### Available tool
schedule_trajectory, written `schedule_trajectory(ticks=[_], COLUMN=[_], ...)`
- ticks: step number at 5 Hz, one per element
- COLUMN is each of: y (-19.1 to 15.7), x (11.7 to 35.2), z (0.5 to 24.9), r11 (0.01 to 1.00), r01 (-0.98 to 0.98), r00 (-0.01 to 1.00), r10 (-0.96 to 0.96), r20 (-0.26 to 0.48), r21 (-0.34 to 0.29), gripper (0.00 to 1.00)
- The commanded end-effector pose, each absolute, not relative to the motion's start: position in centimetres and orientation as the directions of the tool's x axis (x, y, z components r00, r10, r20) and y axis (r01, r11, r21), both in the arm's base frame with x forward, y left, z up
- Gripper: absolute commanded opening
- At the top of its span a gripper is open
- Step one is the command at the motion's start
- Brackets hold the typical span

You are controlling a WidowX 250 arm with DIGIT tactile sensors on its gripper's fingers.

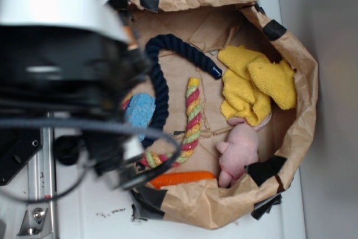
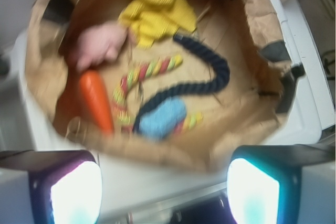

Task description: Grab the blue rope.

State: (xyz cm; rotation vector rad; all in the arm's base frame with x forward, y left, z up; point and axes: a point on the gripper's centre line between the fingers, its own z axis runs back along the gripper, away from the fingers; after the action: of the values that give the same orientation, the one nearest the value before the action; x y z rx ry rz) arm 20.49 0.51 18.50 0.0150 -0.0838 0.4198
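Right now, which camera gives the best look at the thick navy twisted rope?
The exterior view: the thick navy twisted rope is sharp, glossy cap visible, though its lower end is hidden behind the arm. The wrist view shows its full curve, but blurred.

surface: white table | right: grey wall or floor | light: even, soft

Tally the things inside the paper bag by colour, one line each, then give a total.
Blue: 2, the blue rope and the light blue block
Yellow: 1, the yellow cloth
Pink: 1, the pink soft toy
Orange: 1, the orange carrot-like toy
Multicoloured: 1, the striped rope
Total: 6
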Motion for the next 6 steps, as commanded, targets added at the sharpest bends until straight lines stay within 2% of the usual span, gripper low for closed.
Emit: schedule_trajectory(ticks=[1,2,3,4,5,6], y=[3.6,4.4,6.1,7.6,8.2,8.4], x=[24.2,23.8,23.1,23.5,23.8,24.1], z=[9.5,5.8,3.9,2.9,2.5,2.4], r11=[0.829,0.832,0.836,0.844,0.811,0.762], r01=[-0.557,-0.551,-0.547,-0.535,-0.583,-0.647], r00=[0.828,0.833,0.836,0.845,0.807,0.745], r10=[0.549,0.545,0.545,0.535,0.569,0.623], r20=[0.113,0.098,0.059,-0.005,-0.156,-0.238], r21=[0.048,0.063,0.044,-0.039,-0.055,-0.031], gripper=[1.00,1.00,1.00,1.00,1.00,1.00])
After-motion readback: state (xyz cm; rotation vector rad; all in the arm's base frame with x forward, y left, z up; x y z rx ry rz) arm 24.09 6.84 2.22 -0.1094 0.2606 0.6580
